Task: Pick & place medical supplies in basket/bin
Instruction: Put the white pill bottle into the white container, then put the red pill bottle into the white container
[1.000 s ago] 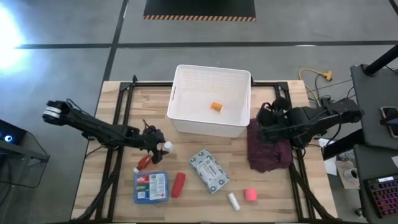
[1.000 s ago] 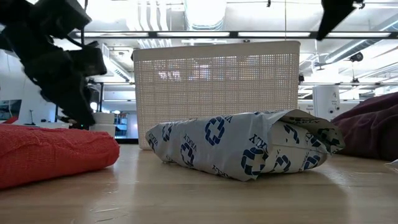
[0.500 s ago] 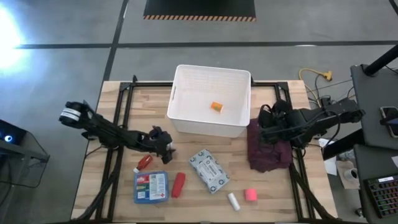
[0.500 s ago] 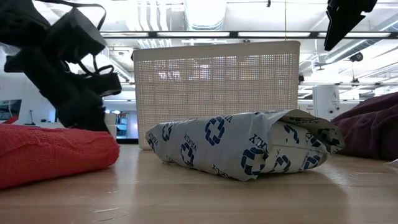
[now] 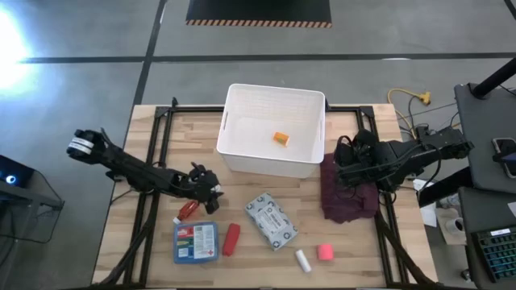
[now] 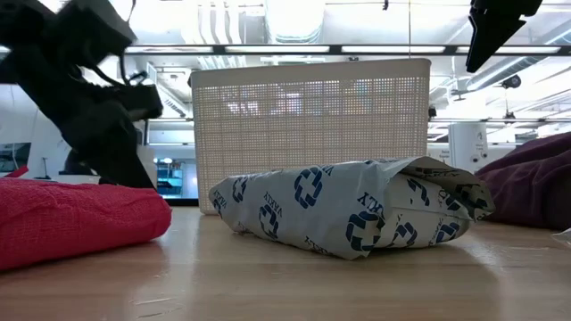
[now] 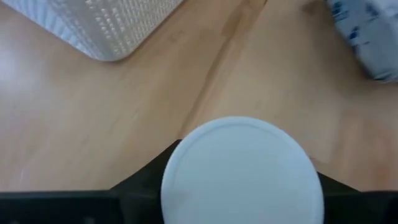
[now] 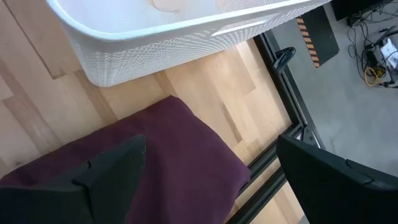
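Clamped between the left gripper's [image 5: 211, 188] fingers, a white-capped bottle [image 7: 241, 169] is held over the table, short of the basket [image 5: 274, 165]. It is judged light, rigid and smooth; a grip across its body suits. The right gripper [image 5: 342, 167] is spread over the maroon cloth [image 5: 348, 193].

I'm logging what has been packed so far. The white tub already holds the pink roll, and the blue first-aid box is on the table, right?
Not the pink roll: the high view shows it on the table. The white tub holds a small orange bottle. The blue first-aid box is on the table, as you say.
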`<move>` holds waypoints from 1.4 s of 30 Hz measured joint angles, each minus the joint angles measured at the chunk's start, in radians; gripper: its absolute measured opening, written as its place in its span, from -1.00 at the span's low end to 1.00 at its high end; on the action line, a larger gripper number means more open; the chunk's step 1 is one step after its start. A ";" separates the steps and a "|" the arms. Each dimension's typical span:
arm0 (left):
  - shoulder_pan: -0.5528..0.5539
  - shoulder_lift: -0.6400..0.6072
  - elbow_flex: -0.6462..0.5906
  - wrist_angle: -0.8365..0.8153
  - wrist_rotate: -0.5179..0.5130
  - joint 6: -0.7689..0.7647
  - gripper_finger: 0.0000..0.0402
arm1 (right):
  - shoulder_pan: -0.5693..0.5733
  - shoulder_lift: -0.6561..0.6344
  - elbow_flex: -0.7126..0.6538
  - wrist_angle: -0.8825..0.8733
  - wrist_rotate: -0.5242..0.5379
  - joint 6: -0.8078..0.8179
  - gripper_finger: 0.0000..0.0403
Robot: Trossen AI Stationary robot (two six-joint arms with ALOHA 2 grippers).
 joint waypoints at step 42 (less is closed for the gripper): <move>0.663 0.410 1.436 -1.050 0.413 0.748 0.47 | -0.040 -0.003 0.011 0.145 0.105 0.013 0.75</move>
